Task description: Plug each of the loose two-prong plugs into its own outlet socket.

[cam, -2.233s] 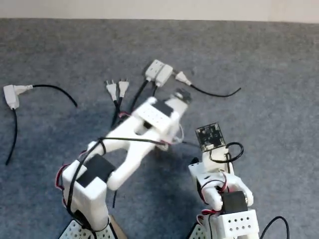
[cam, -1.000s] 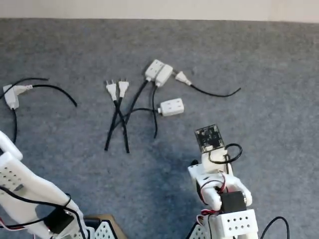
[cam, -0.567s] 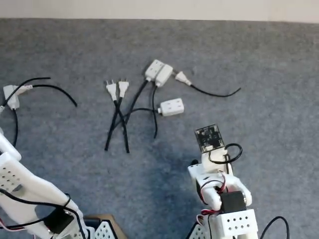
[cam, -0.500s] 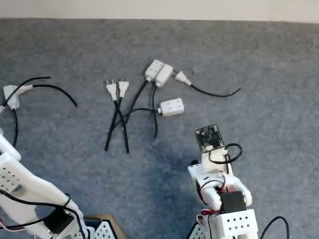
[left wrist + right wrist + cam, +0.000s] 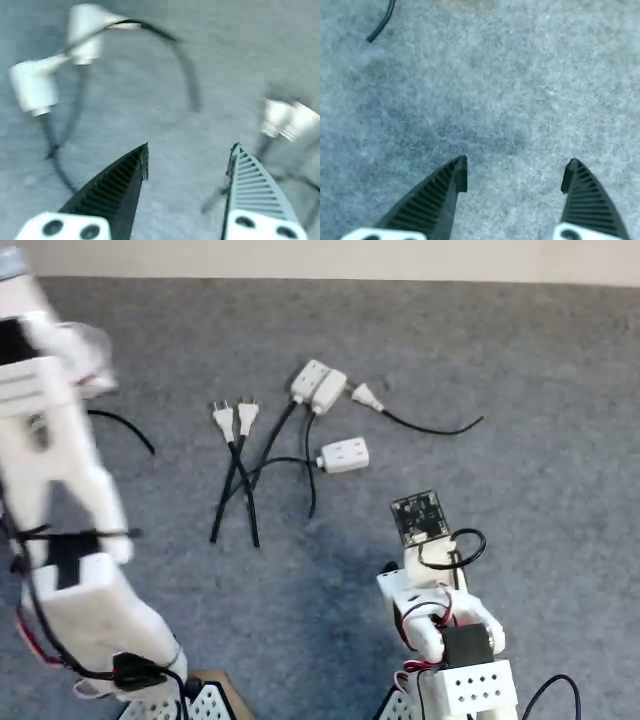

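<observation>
Seen from above, the left arm [image 5: 55, 440] stands tall along the frame's left edge. Two plugs [image 5: 234, 418] lie side by side left of centre, a pair of sockets [image 5: 318, 383] sits at upper centre with a third plug [image 5: 365, 397] just beside it, and a single socket [image 5: 343, 454] lies below. In the left wrist view, the left gripper [image 5: 189, 150] is spread wide and empty over carpet [image 5: 150, 110]. In the right wrist view, the right gripper [image 5: 516, 167] is likewise spread and empty. Probably the fetching step: next, close on one plug's body, prongs clear, facing a free socket.
</observation>
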`<action>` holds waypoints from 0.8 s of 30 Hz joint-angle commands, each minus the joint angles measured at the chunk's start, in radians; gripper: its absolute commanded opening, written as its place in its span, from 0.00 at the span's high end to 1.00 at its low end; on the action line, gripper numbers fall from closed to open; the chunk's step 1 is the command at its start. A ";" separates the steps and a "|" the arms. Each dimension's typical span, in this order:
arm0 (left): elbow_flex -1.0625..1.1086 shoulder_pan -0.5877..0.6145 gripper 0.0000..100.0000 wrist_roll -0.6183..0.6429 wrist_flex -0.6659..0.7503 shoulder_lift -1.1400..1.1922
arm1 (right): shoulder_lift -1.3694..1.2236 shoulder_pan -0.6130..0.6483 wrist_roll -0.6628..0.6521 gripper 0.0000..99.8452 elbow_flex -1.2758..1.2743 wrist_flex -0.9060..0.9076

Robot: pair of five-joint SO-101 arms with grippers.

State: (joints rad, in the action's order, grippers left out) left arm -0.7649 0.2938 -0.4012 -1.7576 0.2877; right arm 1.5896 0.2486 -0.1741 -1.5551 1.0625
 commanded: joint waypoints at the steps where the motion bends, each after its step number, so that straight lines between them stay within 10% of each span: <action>1: 0.035 -0.229 0.74 0.012 0.025 -0.041 | 0.005 -0.004 0.005 0.71 0.005 -0.021; 10: 0.168 -0.444 0.74 0.012 0.516 0.243 | 0.005 -0.004 0.005 0.71 0.005 -0.019; 24: 0.153 -0.607 0.74 0.012 0.562 0.400 | 0.005 -0.004 0.005 0.71 0.005 -0.021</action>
State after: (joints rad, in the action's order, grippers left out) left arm -0.5915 -0.2708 -0.3966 -1.1822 0.7188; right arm 1.5896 0.2486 -0.1741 -1.5551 1.0625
